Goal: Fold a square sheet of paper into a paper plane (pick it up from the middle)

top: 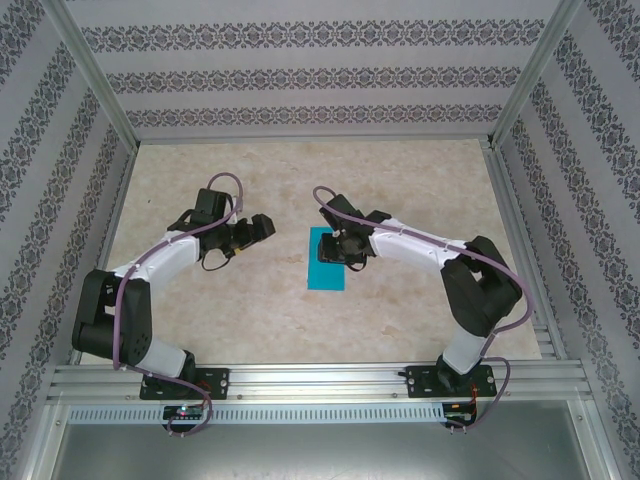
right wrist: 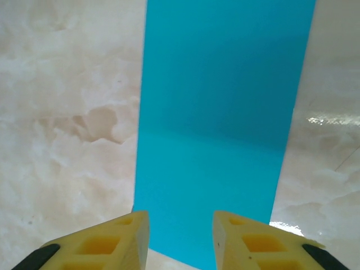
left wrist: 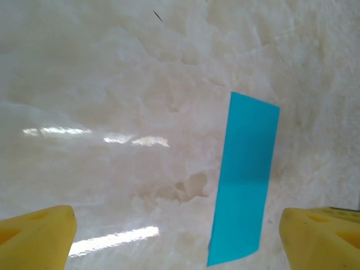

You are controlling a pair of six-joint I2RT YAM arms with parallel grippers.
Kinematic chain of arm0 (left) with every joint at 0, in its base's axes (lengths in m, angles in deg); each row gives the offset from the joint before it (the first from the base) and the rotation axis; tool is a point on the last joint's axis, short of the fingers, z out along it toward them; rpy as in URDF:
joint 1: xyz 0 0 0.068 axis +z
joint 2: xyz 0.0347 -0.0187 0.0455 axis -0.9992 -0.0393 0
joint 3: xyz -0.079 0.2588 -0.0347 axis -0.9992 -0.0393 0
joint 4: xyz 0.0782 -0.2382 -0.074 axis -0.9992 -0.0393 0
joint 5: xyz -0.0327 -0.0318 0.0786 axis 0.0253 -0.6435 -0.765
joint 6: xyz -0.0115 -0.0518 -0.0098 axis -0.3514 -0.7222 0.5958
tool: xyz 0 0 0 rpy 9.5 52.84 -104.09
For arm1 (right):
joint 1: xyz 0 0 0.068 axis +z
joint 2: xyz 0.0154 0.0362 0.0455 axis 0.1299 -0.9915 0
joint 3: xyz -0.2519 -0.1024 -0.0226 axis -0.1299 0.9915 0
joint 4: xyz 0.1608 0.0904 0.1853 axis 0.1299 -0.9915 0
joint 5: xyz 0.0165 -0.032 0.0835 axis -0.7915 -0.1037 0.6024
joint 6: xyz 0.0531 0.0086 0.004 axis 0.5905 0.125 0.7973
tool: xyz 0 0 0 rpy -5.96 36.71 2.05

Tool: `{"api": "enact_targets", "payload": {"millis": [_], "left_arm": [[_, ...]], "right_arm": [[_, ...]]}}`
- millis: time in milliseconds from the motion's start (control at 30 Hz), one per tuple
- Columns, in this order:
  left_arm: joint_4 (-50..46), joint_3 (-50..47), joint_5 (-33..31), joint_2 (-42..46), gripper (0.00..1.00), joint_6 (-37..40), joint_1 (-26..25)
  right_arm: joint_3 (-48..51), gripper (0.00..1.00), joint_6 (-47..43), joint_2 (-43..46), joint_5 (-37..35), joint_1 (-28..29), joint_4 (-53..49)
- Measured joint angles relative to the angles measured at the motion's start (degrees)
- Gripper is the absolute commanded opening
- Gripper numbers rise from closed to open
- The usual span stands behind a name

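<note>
The teal-blue sheet of paper point(top: 326, 268) lies flat on the marble tabletop as a long narrow rectangle, with a faint crease across its middle. My right gripper point(top: 345, 246) hovers over its middle. In the right wrist view the yellow fingers point(right wrist: 121, 239) stand apart, the gripper point(right wrist: 181, 239) is open, and the paper point(right wrist: 219, 112) runs between and beyond them. My left gripper point(top: 262, 226) is left of the paper, apart from it. In its wrist view the gripper point(left wrist: 180, 247) is wide open, and the paper point(left wrist: 244, 180) lies just inside its right finger point(left wrist: 323, 236).
The marble table point(top: 230, 300) is bounded by aluminium rails point(top: 320, 382) at the near edge and patterned walls point(top: 300, 70) on three sides. A brownish vein mark point(left wrist: 185, 188) sits left of the paper.
</note>
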Motion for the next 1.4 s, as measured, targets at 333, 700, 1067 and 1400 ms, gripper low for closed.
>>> {"api": "enact_targets", "payload": {"millis": [333,700,1067,1400], "left_arm": [[0.3,-0.9,3.9,-4.3,0.69,-4.3,-11.0],[2.0,-0.9,5.2,-9.8,0.66,-8.1,-18.5],[2.2,2.2,6.5,-13.4,0.62,-9.0,-21.2],[2.4,2.6,6.5,-14.1,0.63,-9.2,-21.3]], "right_arm": [[2.2,0.27,5.7,-4.5,1.7,-2.7,7.1],[4.3,0.28,6.0,-7.2,5.4,-4.7,11.5],[11.2,0.30,9.7,-5.0,13.1,-8.5,21.5],[13.5,0.33,11.4,-4.4,17.8,-10.1,25.7]]}}
